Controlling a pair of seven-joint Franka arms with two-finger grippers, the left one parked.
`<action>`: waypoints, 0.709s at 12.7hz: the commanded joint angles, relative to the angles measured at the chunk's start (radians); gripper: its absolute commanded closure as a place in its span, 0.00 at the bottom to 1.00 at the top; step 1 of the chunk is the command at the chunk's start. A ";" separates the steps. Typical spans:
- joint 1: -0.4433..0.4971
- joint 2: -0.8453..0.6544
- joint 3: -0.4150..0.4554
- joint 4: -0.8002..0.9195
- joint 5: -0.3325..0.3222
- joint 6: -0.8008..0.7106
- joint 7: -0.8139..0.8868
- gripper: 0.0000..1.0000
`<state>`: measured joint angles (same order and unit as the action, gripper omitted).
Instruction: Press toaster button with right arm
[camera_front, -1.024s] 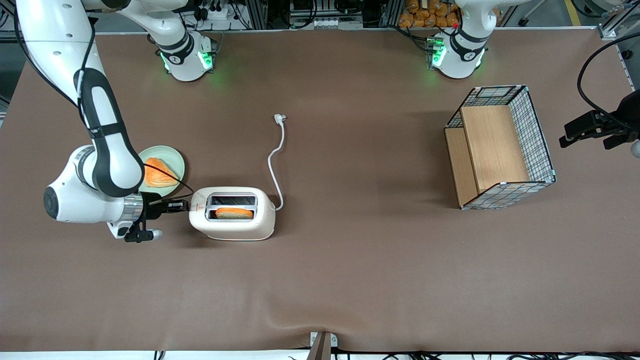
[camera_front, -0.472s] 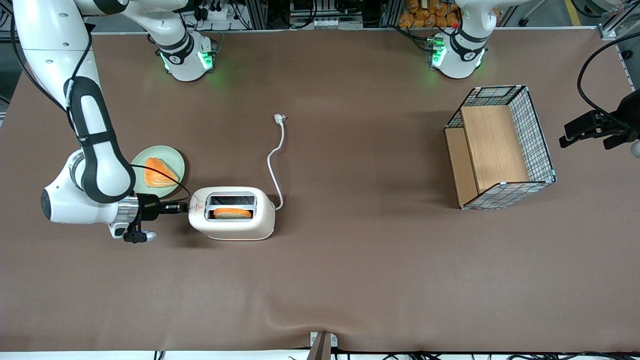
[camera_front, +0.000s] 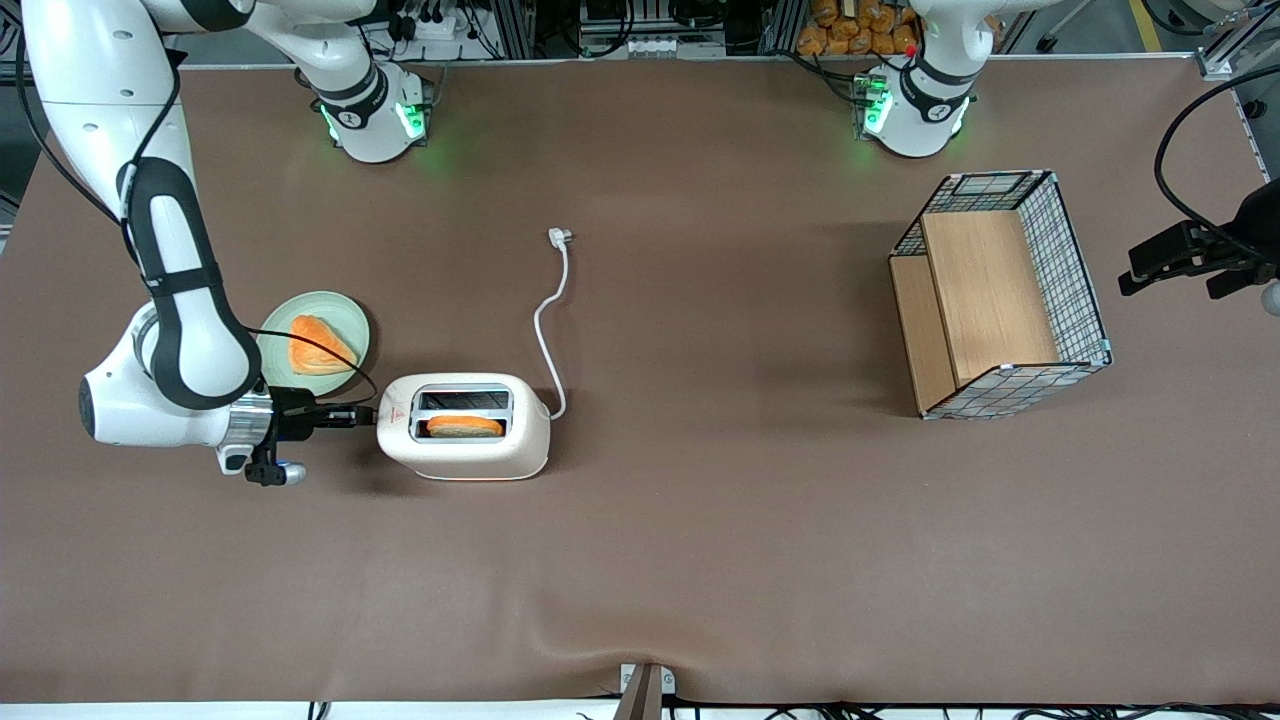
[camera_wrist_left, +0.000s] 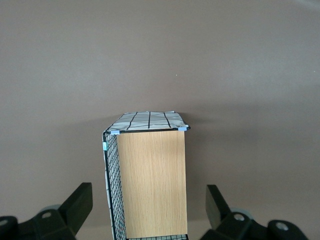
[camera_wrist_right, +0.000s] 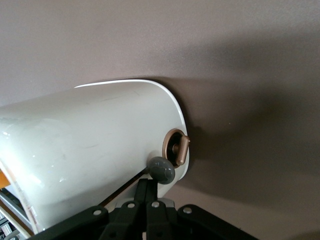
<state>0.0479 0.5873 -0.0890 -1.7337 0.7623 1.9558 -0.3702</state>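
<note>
In the front view, the small cream-white rounded toaster (camera_front: 470, 460) is standing on the brown worktop (camera_front: 700, 550) at mid-height of the frame, toward the working arm's end, with its white cord (camera_front: 545, 320) trailing up the frame. An orange slice of toast (camera_front: 465, 427) is sitting low in the steel-rimmed slot, so the press is probably being completed rather than only approached. The white jointed right arm (camera_front: 180, 290) is reaching down the frame, and its wrist is tilted so that the slim black gripper (camera_front: 365, 411) is pointing more down than sideways at the toaster's narrow end, nearer the camera than a pale green plate (camera_front: 345, 312) carrying another orange slice (camera_front: 315, 345). The left wrist view is showing only a wire basket with wooden panels (camera_wrist_left: 150, 185), nothing of the task. In the right wrist view, the fingers (camera_wrist_right: 142, 192) are lying pressed narrowly together, holding nothing, and the gripper (camera_wrist_right: 148, 186) is touching the tiny grey round button (camera_wrist_right: 161, 170), which is sitting at the end of its dark slot beside a bronze dial (camera_wrist_right: 177, 148). What seems to be remaining is releasing the button and backing away.
</note>
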 joint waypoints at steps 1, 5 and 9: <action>-0.008 0.052 0.003 0.057 0.025 0.011 -0.029 1.00; -0.023 -0.004 -0.021 0.098 -0.003 -0.144 -0.009 1.00; -0.026 -0.023 -0.106 0.232 -0.119 -0.346 -0.001 0.01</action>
<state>0.0351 0.5736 -0.1723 -1.5665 0.6950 1.6890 -0.3790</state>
